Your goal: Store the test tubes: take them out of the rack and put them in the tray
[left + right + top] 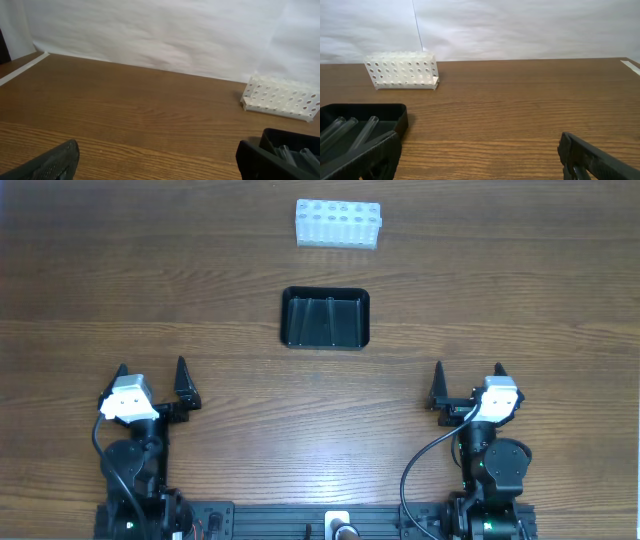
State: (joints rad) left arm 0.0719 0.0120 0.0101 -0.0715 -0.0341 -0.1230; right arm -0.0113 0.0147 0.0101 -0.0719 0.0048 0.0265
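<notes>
A white perforated rack (338,225) stands at the far middle of the wooden table; it also shows in the left wrist view (281,97) and the right wrist view (402,70). I cannot tell whether any tubes stand in it. In front of it sits a black tray (286,320) holding clear test tubes (364,133) that lie flat. My left gripper (152,379) rests open near the front left, far from both. At the front right, my right gripper (468,381) is open too, nothing between its fingers.
A white backdrop rises behind the table's far edge. Bare wood lies between the grippers and the tray (400,116) and on both sides of it.
</notes>
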